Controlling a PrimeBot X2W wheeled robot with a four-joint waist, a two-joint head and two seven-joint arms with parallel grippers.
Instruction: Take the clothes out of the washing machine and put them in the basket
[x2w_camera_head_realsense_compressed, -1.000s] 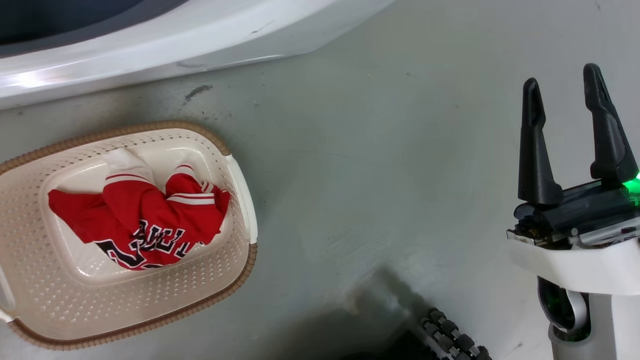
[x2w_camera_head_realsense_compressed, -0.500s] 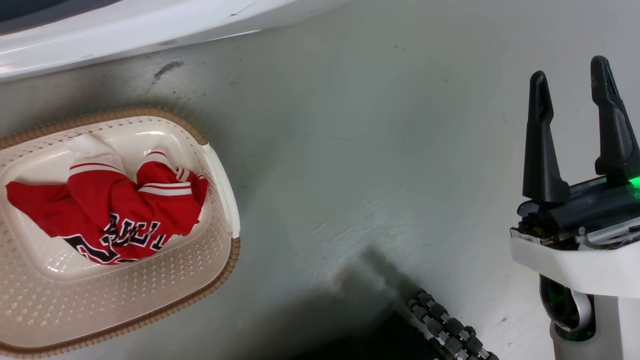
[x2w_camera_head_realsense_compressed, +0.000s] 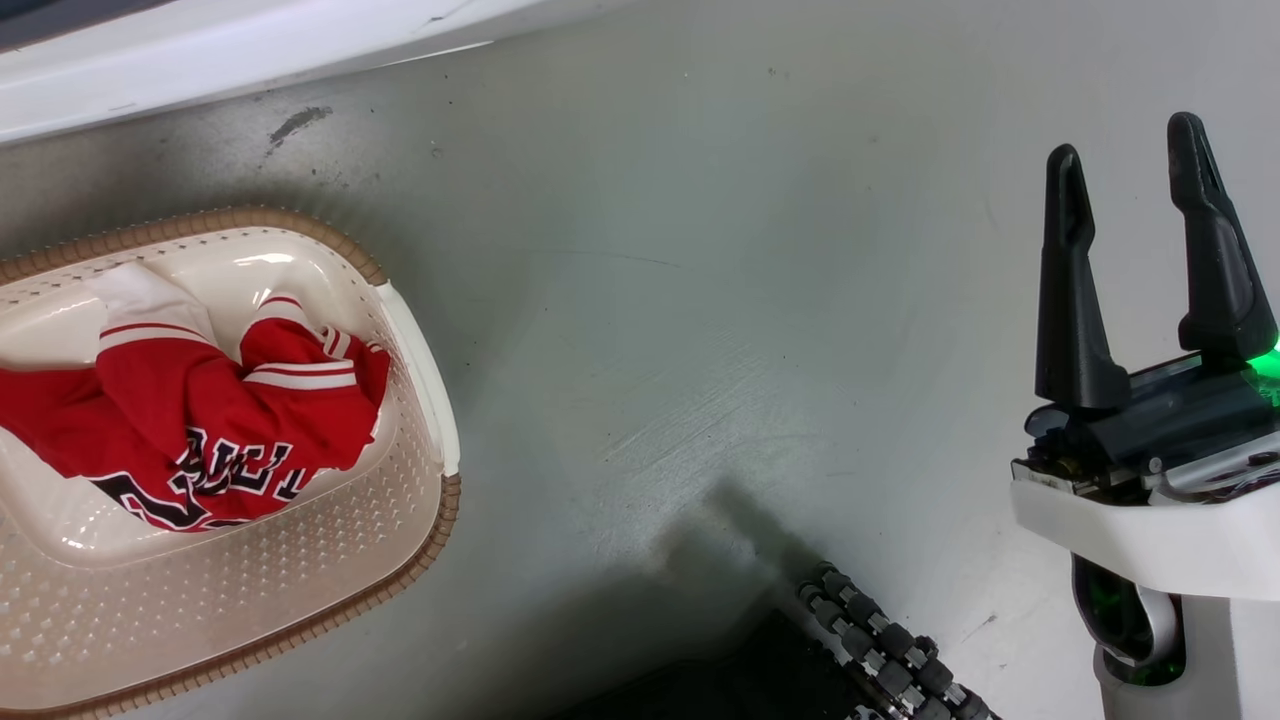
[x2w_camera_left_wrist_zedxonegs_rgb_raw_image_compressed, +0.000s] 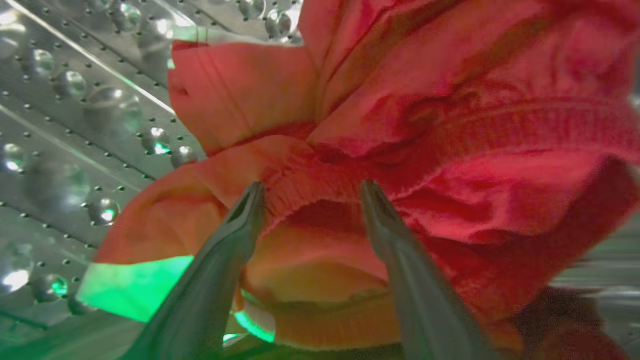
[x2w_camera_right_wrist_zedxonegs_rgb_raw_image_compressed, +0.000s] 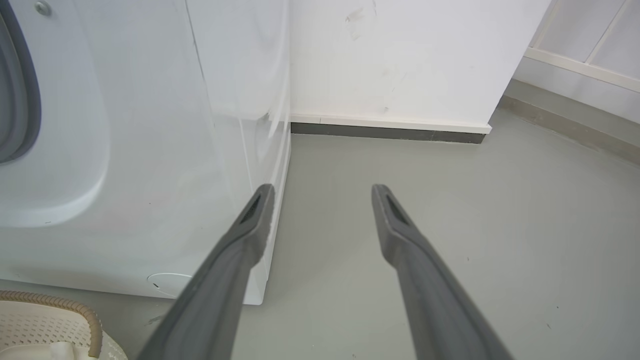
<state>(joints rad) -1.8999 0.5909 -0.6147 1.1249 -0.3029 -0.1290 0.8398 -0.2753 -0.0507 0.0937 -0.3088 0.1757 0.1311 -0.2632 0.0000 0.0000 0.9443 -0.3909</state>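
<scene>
While jersey (x2w_camera_head_realsense_compressed: 200, 430) lies in basket (x2w_camera_head_realsense_compressed: 441, 520), left end effector (x2w_camera_left_wrist_zedxonegs_rgb_raw_image_compressed: 310, 187) spread at shorts (x2w_camera_left_wrist_zedxonegs_rgb_raw_image_compressed: 450, 150) in drum (x2w_camera_left_wrist_zedxonegs_rgb_raw_image_compressed: 75, 125); right end effector (x2w_camera_head_realsense_compressed: 1125, 145) wide, empty.

Head camera looking steeply down on floor (x2w_camera_head_realsense_compressed: 700, 300), basket (x2w_camera_head_realsense_compressed: 300, 560) at left. Left wrist camera sitting inside drum (x2w_camera_left_wrist_zedxonegs_rgb_raw_image_compressed: 75, 125), close on red garment (x2w_camera_left_wrist_zedxonegs_rgb_raw_image_compressed: 400, 125). Right wrist camera looking low along floor past washing machine (x2w_camera_right_wrist_zedxonegs_rgb_raw_image_compressed: 150, 175) toward wall (x2w_camera_right_wrist_zedxonegs_rgb_raw_image_compressed: 400, 60), sharing basket rim with head view.

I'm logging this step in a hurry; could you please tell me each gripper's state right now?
Left gripper: open, at a red garment in the drum.
Right gripper: open, holding nothing.
</scene>
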